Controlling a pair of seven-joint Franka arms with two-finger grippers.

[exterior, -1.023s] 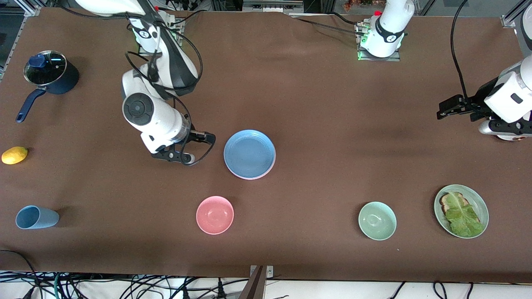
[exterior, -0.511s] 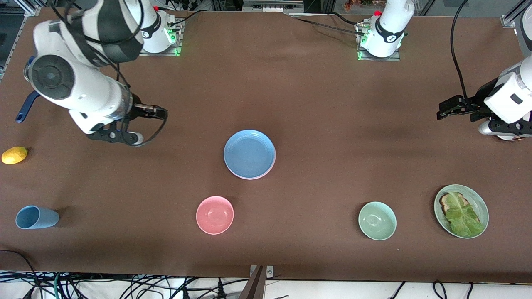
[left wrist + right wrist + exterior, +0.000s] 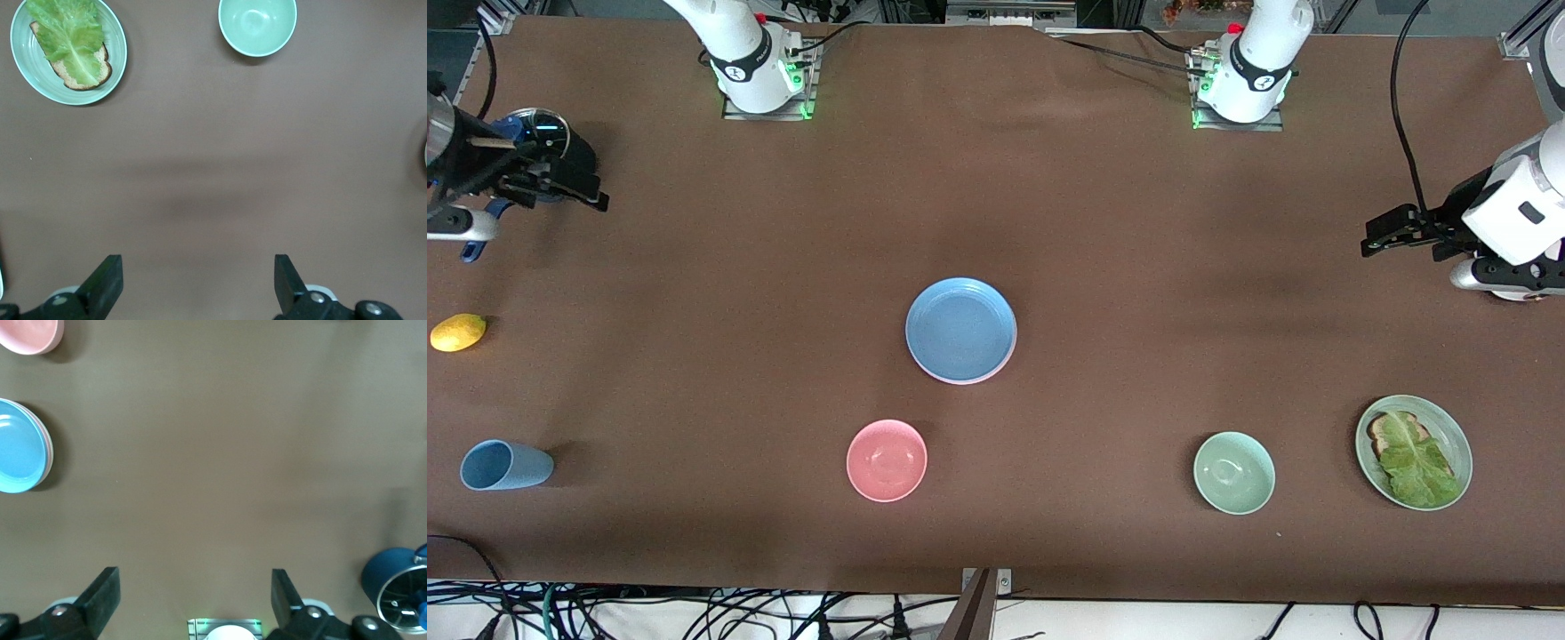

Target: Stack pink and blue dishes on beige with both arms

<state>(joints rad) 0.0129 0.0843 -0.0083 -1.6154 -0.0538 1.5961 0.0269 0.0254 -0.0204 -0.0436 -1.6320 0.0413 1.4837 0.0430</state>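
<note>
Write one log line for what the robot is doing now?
blue plate: top of stack, mid-table | left gripper: open, waiting | right gripper: open, near saucepan

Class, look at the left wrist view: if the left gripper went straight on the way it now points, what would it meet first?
Probably only bare table. The left gripper, jaws open, faces brown cloth; the green bowl and toast plate lie off that line.

White jointed arms (image 3: 1258,53), black cables, black pincers (image 3: 1392,231)

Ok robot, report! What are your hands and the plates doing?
Left hand open, right hand open, both empty at the table ends. Blue plate tops the stack mid-table. Nothing in the way.
</note>
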